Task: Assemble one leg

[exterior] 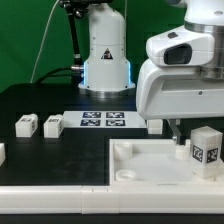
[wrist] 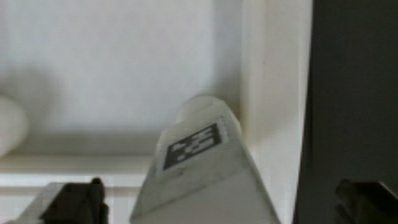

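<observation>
One leg (exterior: 205, 150), a small white post with a black-and-white tag, stands at the exterior view's right on the large white panel (exterior: 130, 168). In the wrist view the leg (wrist: 205, 150) lies between my two dark fingertips (wrist: 71, 202), with a gap on each side. My gripper (wrist: 217, 206) is open and not touching the leg. In the exterior view the gripper (exterior: 195, 128) hangs just above the leg, with one dark finger (exterior: 173, 129) to the leg's left. The other finger is hidden.
Two more white legs (exterior: 25, 125) (exterior: 52, 125) lie on the black table at the exterior view's left, with another part (exterior: 2, 152) at the left edge. The marker board (exterior: 103, 121) lies behind the panel. The robot base (exterior: 105, 55) stands at the back.
</observation>
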{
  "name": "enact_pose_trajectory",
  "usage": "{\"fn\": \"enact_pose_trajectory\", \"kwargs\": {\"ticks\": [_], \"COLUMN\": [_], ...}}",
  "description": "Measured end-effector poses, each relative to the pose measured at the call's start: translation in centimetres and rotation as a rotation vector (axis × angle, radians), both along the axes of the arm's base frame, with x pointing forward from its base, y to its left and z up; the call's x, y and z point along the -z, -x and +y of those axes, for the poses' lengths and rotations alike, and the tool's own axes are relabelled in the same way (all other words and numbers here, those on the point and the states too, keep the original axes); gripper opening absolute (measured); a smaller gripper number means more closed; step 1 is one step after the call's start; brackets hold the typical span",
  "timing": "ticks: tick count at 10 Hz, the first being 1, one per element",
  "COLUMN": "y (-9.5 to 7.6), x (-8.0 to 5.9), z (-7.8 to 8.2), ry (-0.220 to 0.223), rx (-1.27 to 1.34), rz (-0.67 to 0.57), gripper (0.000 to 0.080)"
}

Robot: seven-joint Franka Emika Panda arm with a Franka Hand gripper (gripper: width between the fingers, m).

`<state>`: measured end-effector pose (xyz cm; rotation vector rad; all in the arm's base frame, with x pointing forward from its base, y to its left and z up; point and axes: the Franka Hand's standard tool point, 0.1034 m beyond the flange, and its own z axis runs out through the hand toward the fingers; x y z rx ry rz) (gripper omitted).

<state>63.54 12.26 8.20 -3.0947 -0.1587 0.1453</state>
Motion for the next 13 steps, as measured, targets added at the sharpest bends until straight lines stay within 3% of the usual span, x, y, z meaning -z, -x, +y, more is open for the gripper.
{"fn": "enact_pose_trajectory", "kwargs": {"ticks": [3,4,5,6,7,9,13], "y": [-0.18,-0.18,-0.18,-0.17,-0.2,-0.21,-0.31], "x": [-0.03,-0.02,-0.01,-0.01,-0.01,0.02,0.13], "z": [0.07,0.07,0.06,0.07,-0.03,-0.01,-0.07], "ry": [-0.015,-0.015,-0.015,-0.014,-0.011,-0.006,0.03], "rx": [-0.155,-0.154,-0.154,-0.134,-0.115,-0.038,0.497], "rz": [-0.017,-0.017,-0.017,-0.016,-0.016,-0.015,-0.025], "gripper": [0.0649,0.0513,0.0513,0.0375,0.029,0.029,0.029]}}
